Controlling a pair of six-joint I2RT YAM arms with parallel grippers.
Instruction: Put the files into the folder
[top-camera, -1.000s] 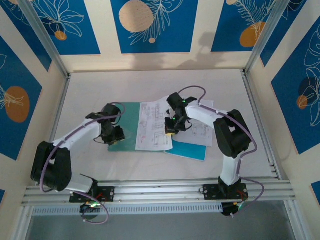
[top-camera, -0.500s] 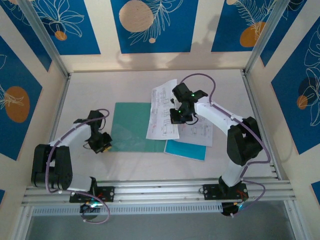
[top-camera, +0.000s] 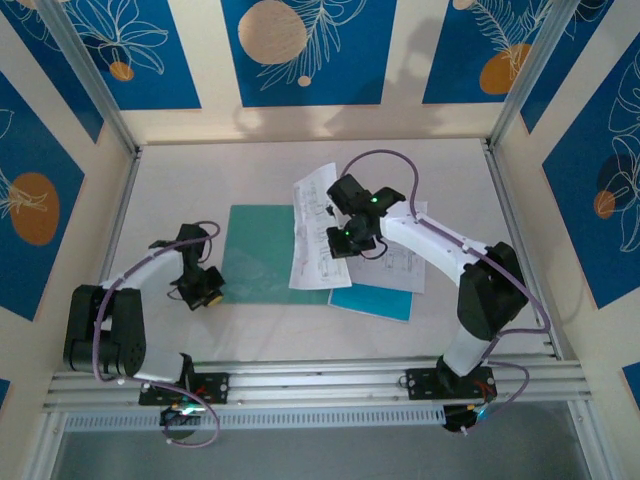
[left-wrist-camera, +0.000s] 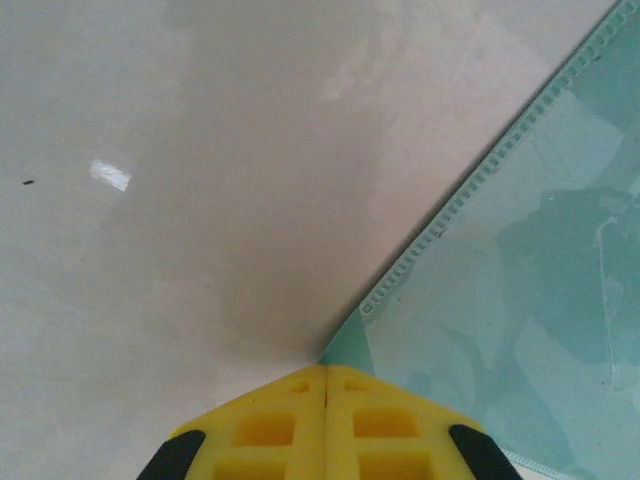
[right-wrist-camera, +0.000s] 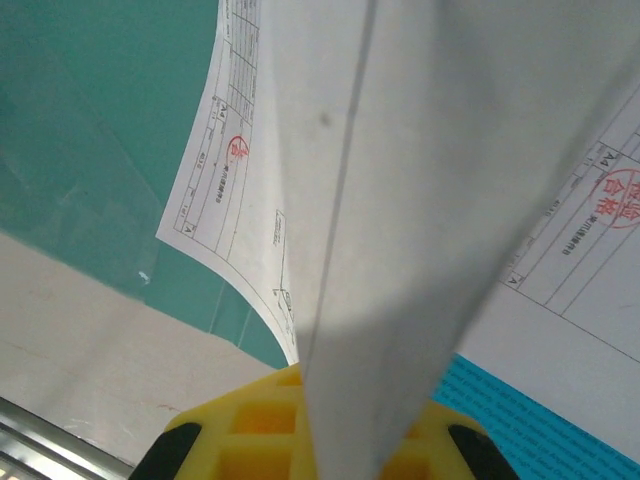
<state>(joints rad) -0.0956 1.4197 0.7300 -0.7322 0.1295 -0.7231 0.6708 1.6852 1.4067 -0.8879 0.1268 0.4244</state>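
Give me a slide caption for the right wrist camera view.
Right fingers pinch a printed white sheet, held up over the teal-green folder, with a blue sheet below.

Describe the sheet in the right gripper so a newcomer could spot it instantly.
On the white table, look near the middle, between the teal-green folder and the bright blue sheet. The right gripper is shut on a white printed sheet there. Unlike the other white sheet, which lies flat on the blue one, it is raised and curled, overlapping the folder's right edge.
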